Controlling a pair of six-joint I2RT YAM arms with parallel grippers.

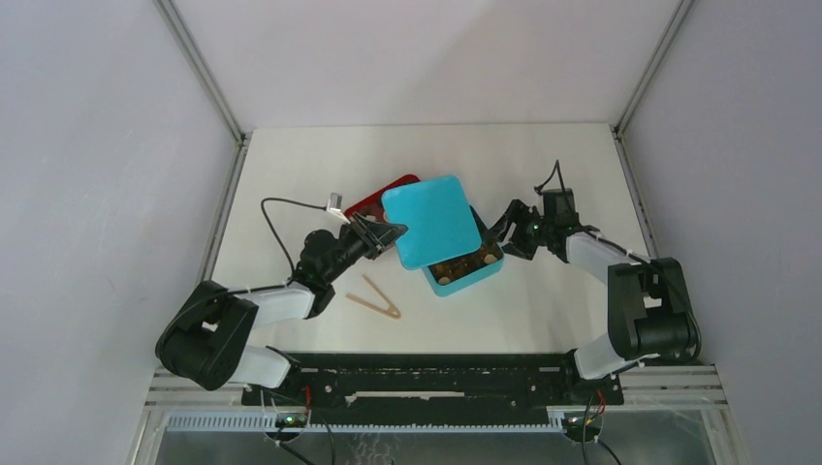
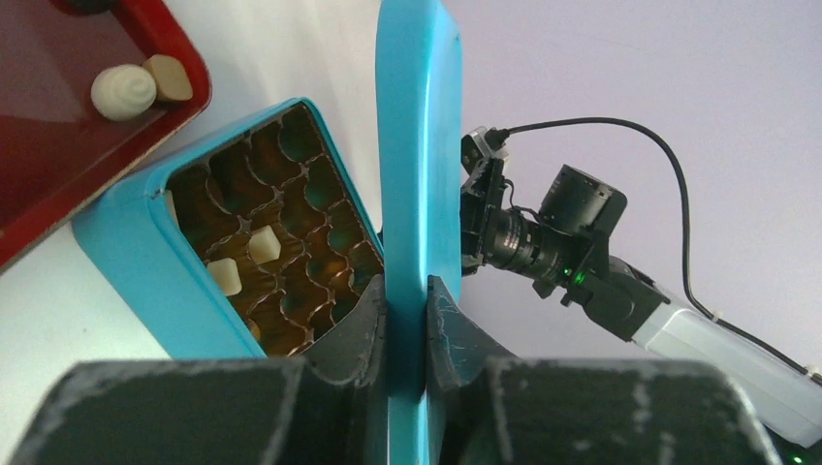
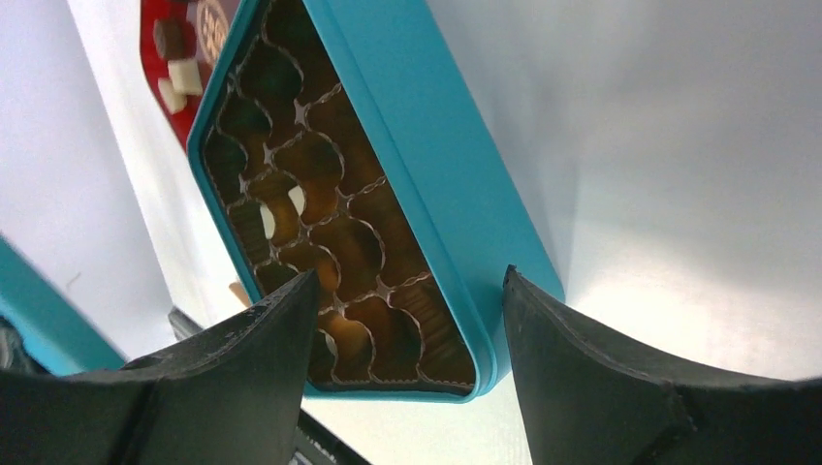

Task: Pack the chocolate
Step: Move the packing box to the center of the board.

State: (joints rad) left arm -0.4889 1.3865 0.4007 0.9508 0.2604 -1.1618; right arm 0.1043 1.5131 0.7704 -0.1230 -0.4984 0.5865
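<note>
Here the left gripper [image 2: 406, 294] clamps the lid [image 2: 417, 145] above the box [image 2: 145, 252] holding white chocolates [image 2: 264, 244]. The right gripper [image 3: 407, 320] stands open beside it.

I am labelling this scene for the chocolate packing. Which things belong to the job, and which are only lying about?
Belong to the job: chocolate pieces, red tray holding them, teal box with its grid insert, teal lid clamped in the left gripper, open right gripper at the box.

Lying about: wooden tongs, untouched on the table.
</note>
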